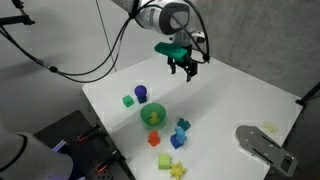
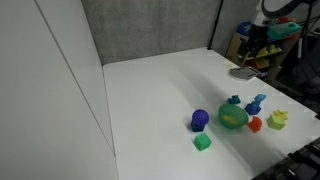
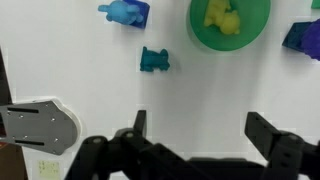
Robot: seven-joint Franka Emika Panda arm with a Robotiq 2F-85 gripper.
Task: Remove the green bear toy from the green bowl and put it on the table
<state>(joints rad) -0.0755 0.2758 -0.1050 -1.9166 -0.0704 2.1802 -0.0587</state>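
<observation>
The green bowl point(image 3: 255, 30) sits at the top of the wrist view with a yellow toy point(image 3: 222, 16) inside it. It also shows in both exterior views point(image 1: 152, 116) point(image 2: 232, 118). The green bear toy point(image 3: 154, 60) is a small teal figure lying on the table point(image 3: 120, 95) beside the bowl, not in it. It also shows in both exterior views point(image 1: 182, 125) point(image 2: 235, 100). My gripper point(image 3: 197, 120) is open and empty. In an exterior view point(image 1: 183, 66) it hangs high above the table, well back from the bowl and the bear.
A blue lumpy toy point(image 3: 125, 12) lies next to the bear. A blue ball point(image 1: 140, 93) and a green cube point(image 1: 128, 100) stand beside the bowl. Orange and yellow toys point(image 1: 165, 160) lie near the table's front edge. A grey metal plate point(image 3: 35, 125) lies to one side.
</observation>
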